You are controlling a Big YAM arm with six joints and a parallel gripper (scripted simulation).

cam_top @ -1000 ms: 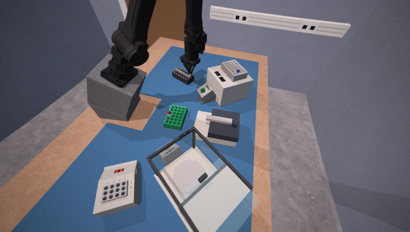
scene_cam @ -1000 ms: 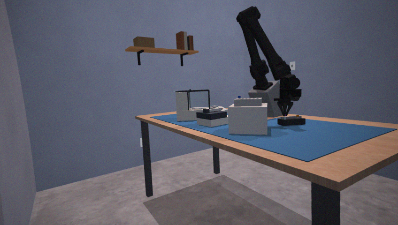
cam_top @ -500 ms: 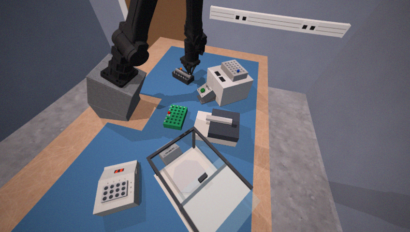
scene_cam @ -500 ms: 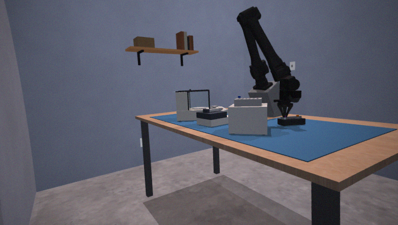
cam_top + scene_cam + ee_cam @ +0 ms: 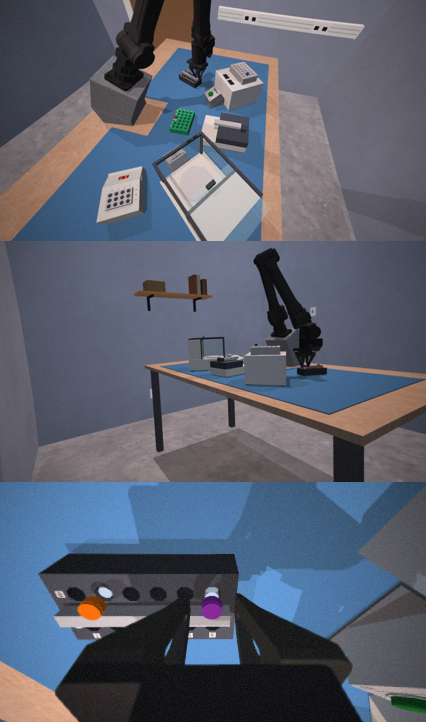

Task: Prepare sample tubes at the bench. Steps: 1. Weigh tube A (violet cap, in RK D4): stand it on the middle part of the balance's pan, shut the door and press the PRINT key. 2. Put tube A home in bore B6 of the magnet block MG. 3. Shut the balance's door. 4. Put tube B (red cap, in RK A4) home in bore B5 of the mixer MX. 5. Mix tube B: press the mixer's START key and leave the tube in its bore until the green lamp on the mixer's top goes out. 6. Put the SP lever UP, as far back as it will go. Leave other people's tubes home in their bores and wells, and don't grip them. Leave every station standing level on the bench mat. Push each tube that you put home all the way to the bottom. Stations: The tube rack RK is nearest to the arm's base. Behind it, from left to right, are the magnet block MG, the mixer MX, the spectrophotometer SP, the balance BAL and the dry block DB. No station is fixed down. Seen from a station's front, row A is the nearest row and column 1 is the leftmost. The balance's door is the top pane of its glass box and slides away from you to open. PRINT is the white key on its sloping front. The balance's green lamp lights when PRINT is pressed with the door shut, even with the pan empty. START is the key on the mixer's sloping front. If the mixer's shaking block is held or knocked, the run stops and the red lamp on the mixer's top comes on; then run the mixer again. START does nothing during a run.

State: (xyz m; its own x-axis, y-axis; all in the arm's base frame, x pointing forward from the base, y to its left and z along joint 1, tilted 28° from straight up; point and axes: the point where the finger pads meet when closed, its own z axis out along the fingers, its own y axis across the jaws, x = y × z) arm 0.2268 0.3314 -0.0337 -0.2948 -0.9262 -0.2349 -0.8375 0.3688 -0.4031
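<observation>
My gripper (image 5: 197, 78) (image 5: 304, 365) (image 5: 212, 601) is open. Its fingers stand on either side of tube A's violet cap (image 5: 197, 77) (image 5: 304, 366) (image 5: 212, 608), with a gap on both sides. Tube A stands in the rightmost bore of row B of the magnet block (image 5: 195, 84) (image 5: 312, 371) (image 5: 150, 564); its depth is hard to tell. Tube B's red cap (image 5: 175, 117) shows in the green rack (image 5: 179, 129). The mixer (image 5: 239, 97) (image 5: 265, 369) has a green START key (image 5: 210, 93); its lamp windows look dark. The balance's door (image 5: 225, 206) is slid back, open; its pan (image 5: 194, 178) is empty.
An orange-capped tube (image 5: 92, 608) stands near the magnet block's left end. A blue-capped tube (image 5: 247, 73) (image 5: 255, 344) stands in the mixer's block. The spectrophotometer (image 5: 233, 135) (image 5: 225, 364) carries a pale lever (image 5: 227, 124). The dry block (image 5: 138, 191) stands beside the balance.
</observation>
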